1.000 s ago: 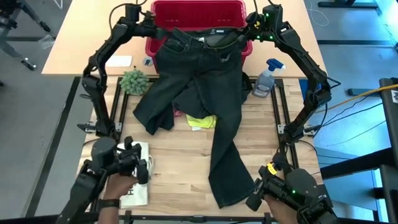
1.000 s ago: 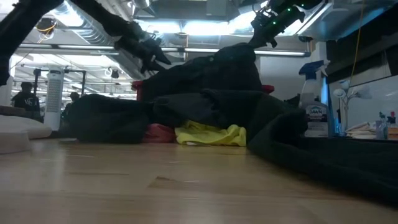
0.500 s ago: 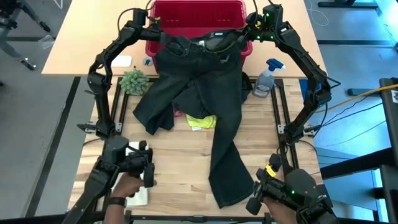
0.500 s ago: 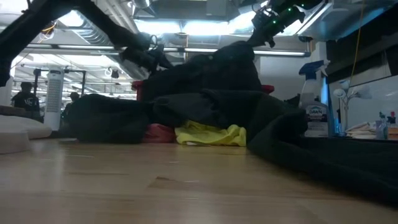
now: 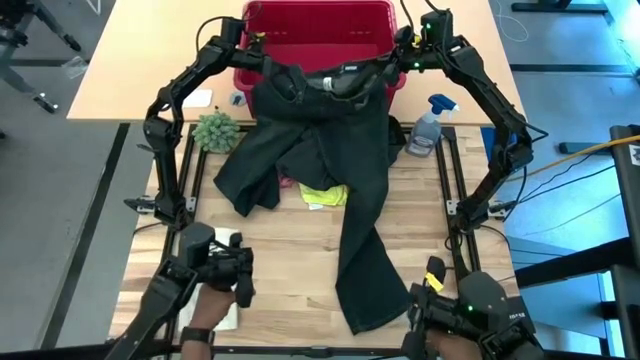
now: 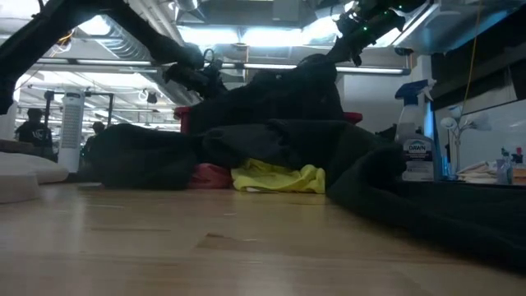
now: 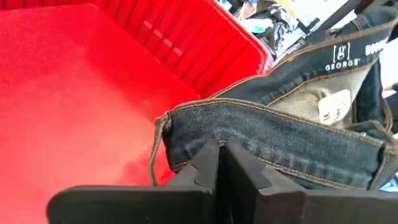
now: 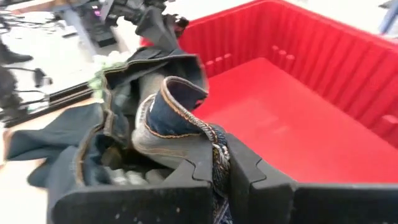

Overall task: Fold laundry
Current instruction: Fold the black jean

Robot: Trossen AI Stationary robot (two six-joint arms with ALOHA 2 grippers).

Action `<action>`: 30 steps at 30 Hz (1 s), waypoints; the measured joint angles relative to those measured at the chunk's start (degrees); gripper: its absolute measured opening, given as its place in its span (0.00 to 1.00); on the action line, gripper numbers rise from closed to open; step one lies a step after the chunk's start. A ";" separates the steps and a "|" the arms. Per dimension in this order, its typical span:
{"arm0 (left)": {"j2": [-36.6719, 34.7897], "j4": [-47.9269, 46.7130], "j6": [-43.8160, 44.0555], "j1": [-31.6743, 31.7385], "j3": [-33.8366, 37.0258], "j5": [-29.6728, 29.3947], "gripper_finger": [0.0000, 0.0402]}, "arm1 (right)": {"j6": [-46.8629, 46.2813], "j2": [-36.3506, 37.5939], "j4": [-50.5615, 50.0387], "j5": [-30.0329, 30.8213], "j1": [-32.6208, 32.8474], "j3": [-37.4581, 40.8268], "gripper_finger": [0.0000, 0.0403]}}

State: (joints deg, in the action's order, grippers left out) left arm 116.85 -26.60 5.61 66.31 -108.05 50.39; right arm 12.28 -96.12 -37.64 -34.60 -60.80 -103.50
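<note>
"GEORGE" on the trousers' waistband label; "Dawn" on the spray bottle.

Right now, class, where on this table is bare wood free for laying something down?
Free: the light wooden tabletop between the long black denim trousers and the flat white item, and right of the trouser leg. Crowded: around the red plastic basket, small green plant and spray bottle.

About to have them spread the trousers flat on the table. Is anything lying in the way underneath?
Yes. A yellow T-shirt and a pink cloth lie partly under the trousers, whose waistband both the left gripper and right gripper hold.
</note>
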 joint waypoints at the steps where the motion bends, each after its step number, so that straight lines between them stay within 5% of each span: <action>1: -0.73 -0.13 -0.02 -0.14 0.00 0.43 0.01 | 0.02 0.19 -0.43 -0.78 0.00 0.00 0.03; 11: -10.33 -11.56 -10.92 -2.15 -0.04 1.93 0.00 | 0.18 5.01 -6.45 -8.71 0.07 0.00 0.03; 18: -13.32 -25.04 -23.44 -6.88 -0.04 -7.70 0.00 | 3.26 6.04 -14.04 -10.11 0.09 0.00 0.03; 26: -14.26 -27.60 -28.86 -10.39 -0.04 -17.41 0.00 | 6.12 6.01 -18.22 -6.85 0.09 0.00 0.03; 30: -16.47 -26.80 -28.54 -11.95 0.03 -17.77 0.00 | 6.78 5.99 -20.41 -7.19 0.09 0.02 0.03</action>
State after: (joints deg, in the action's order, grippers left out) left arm 100.38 -53.40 -22.93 54.36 -108.03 32.62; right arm 19.06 -90.13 -58.05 -41.79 -60.70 -103.49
